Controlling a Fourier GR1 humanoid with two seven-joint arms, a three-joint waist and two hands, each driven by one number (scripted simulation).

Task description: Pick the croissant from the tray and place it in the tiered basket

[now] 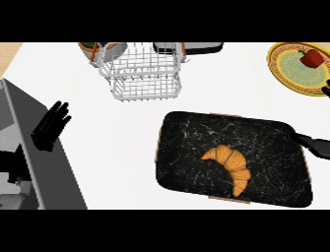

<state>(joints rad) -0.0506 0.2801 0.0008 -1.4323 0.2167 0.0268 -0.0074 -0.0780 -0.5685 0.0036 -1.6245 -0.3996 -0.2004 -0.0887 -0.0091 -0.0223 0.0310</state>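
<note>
Lighting: bright, even, diffuse. Counter (218, 93) near white, without glare. Shadows: faint, soft beneath the wire basket (144, 74). Blur: none evident; edges showed no distortion.

This is a kitchen. A white counter (124, 133) with a strip of wooden top at its far left holds a grey box at its left side, a white wire tiered basket (142, 71), a dark marbled tray (196, 147) bearing a croissant (231, 165), and a yellow-rimmed plate (287, 74) carrying a red piece of food (312, 58).
</note>
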